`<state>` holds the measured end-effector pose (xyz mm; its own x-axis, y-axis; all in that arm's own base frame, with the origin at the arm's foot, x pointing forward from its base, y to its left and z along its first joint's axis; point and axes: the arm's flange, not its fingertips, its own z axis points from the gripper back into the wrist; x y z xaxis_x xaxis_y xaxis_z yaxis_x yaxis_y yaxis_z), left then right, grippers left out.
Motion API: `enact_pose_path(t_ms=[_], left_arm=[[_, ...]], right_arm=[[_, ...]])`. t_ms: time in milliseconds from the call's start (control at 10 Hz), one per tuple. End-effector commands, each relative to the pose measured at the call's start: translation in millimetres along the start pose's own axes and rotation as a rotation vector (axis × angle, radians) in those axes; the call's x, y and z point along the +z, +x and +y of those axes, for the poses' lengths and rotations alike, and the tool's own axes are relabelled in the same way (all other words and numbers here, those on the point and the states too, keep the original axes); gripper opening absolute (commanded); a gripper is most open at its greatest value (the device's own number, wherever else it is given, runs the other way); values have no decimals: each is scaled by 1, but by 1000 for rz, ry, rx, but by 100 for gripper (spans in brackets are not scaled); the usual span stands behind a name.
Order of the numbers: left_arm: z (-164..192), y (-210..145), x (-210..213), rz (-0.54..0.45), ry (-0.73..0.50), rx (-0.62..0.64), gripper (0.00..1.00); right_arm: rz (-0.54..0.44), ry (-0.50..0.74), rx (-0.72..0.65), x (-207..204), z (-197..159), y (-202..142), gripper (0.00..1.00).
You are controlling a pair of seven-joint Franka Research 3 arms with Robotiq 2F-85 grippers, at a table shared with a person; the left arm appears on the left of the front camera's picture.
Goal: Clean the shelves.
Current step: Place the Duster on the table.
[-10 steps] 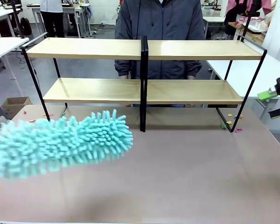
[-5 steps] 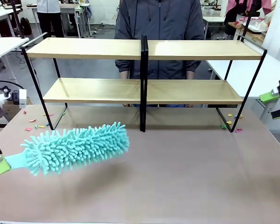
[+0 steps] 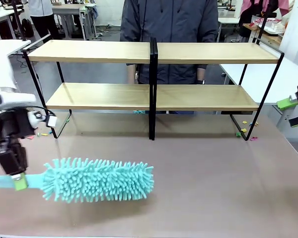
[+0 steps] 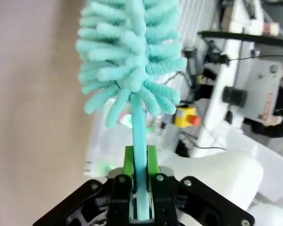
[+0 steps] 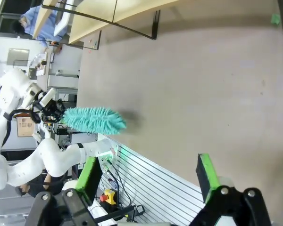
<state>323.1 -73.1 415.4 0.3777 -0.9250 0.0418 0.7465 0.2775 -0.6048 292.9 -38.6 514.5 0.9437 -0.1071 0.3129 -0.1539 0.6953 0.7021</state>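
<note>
Two tiers of light-wood boards make up the shelves (image 3: pixel 154 74), standing toward the far side of the brown table (image 3: pixel 213 183) in the front view, with a person (image 3: pixel 170 22) behind them. Item, near left: a teal duster (image 3: pixel 98 179) held level in the air above the tabletop, its fluffy head pointing toward the table's middle, well apart from the shelves; judged a carrying or staging position, since no board is yet touched. Item: left gripper (image 3: pixel 17 181), hanging down from a bent white arm, pressed together on the duster's flat handle at its near end, which leaves the whole head free for wiping. Item, right edge: right gripper (image 3: pixel 294 110), raised clear of the table near the shelves' right end, fingers spread and holding nothing, apparently parked out of the way. Small coloured scraps (image 3: pixel 246 128) lie by the frame's right foot. Left wrist view: green pads (image 4: pixel 152 159) clamp the thin teal handle between them, the duster (image 4: pixel 129 56) rising straight ahead in line with the fingers, a hold that should keep it from twisting. Right wrist view: the two green-tipped fingers (image 5: pixel 206 176) stand wide apart over bare table; farther off, the duster (image 5: pixel 93 120) is held by the left arm, and the shelves (image 5: pixel 108 16) run along the top edge.
</note>
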Motion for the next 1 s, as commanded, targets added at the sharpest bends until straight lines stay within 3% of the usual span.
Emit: enact_pose_path(t_ms=[0, 200, 600, 800, 900], left_arm=[[37, 7, 17, -46, 16, 6, 13], [46, 11, 11, -185, 75, 124, 13], [53, 14, 9, -159, 103, 130, 13], [54, 14, 9, -182, 104, 139, 13], [53, 15, 8, -181, 99, 139, 13]], right_arm=[[-7, 26, 14, 1, 2, 4, 100], [-7, 26, 14, 1, 2, 4, 100], [20, 19, -28, 0, 0, 2, 100], [168, 58, -95, -10, -7, 1, 100], [136, 52, -117, -11, -9, 4, 100]])
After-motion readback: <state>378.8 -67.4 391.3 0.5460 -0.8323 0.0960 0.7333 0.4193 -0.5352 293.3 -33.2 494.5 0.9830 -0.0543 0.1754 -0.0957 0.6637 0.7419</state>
